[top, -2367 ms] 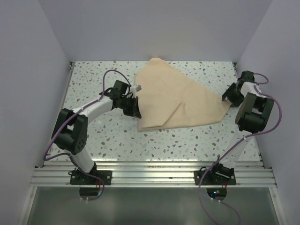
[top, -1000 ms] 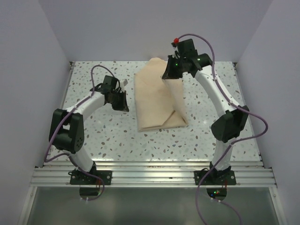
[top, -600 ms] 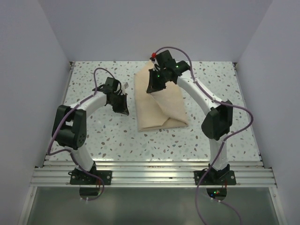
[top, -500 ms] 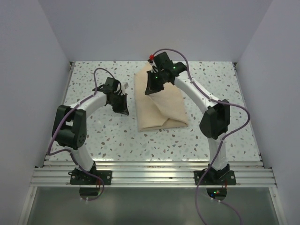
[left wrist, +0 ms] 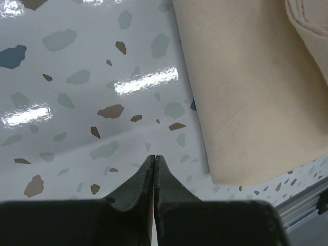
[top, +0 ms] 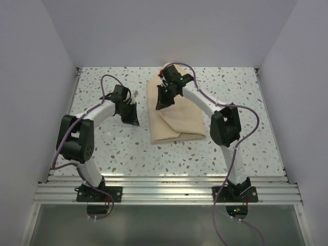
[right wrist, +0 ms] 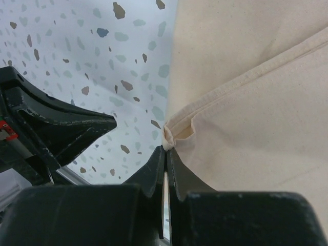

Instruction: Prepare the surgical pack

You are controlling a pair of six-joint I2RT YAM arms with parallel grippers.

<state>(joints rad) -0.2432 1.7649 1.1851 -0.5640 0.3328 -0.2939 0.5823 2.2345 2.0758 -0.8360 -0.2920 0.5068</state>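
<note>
So, near to far: the left gripper is parked over bare table just left of the wrap sheet, near it but not touching. Its wrist cam shows the fingers pressed flat together w/ nothing between them, so it's clamped on air. A couple secs ago it was right up against the sheet's left edge, so it has backed off a bit. The sheet is mid-table, slightly toward the far side, and it looks totally diff now. It used to fan out wide to the right, w/ that corner over by the right gripper. Now the right arm has swung all the way across and dragged the corner over the top, so the sheet is a narrow upright rectangle. The right gripper sits at the sheet's left edge, fingers nipped onto the hemmed corner, per its own cam. IMO that means the right-hand flap of the pack is basically folded over and just needs letting go and maybe a pat down. The corner is lined up almost exactly on the edge underneath. I can't see the tray, instruments or gauze squares anywhere, so I can't say if they're inside. The sheet's far end is partly hidden by the right arm.
</note>
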